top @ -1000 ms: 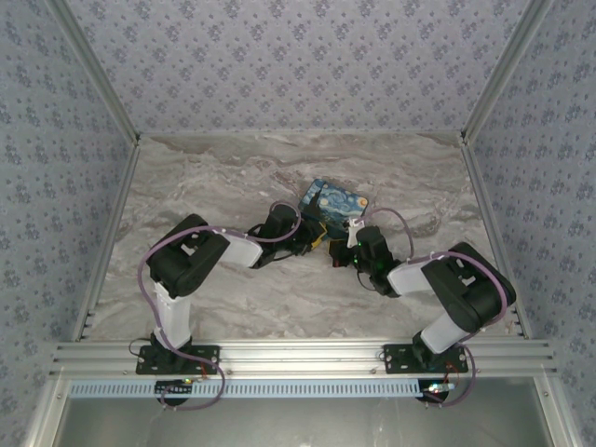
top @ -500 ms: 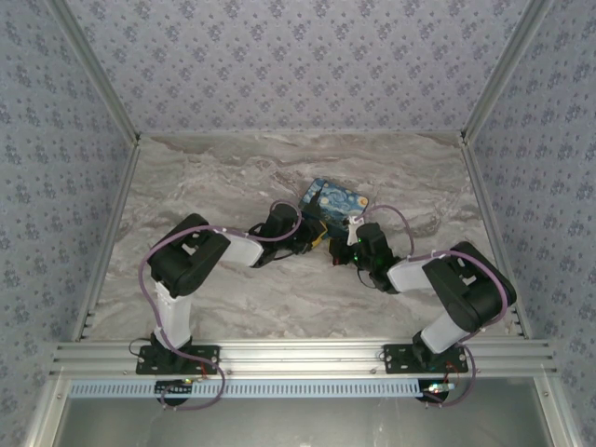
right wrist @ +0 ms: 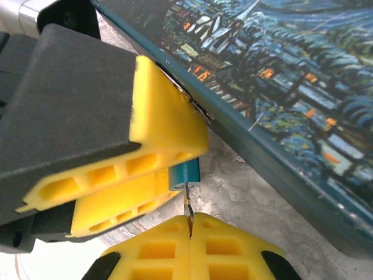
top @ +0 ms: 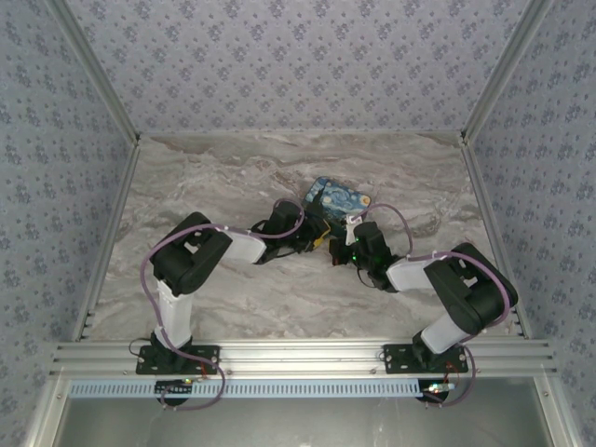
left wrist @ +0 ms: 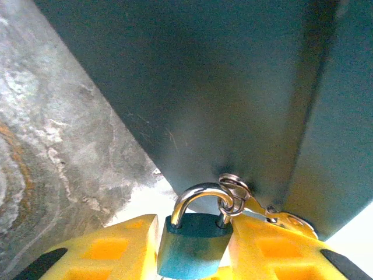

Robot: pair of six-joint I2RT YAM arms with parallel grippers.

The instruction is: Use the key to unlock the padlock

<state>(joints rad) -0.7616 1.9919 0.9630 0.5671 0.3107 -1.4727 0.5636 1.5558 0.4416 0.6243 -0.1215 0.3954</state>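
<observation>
One padlock (left wrist: 192, 248) inside left hand (left wrist: 193, 226), grip unclear, right hand (right wrist: 190, 219) pinching key (right wrist: 187, 201) just below

Padlock (left wrist: 192, 248): blue body, silver shackle looks shut. Key (right wrist: 187, 205): thin, silver, tip at padlock's underside.

Soft even light, close-ups perhaps blurred.

A starry-night printed blue box (top: 337, 198) lies right of centre on the grey marbled desk (top: 214, 177), flower-patterned walls (top: 298, 56) around.
</observation>
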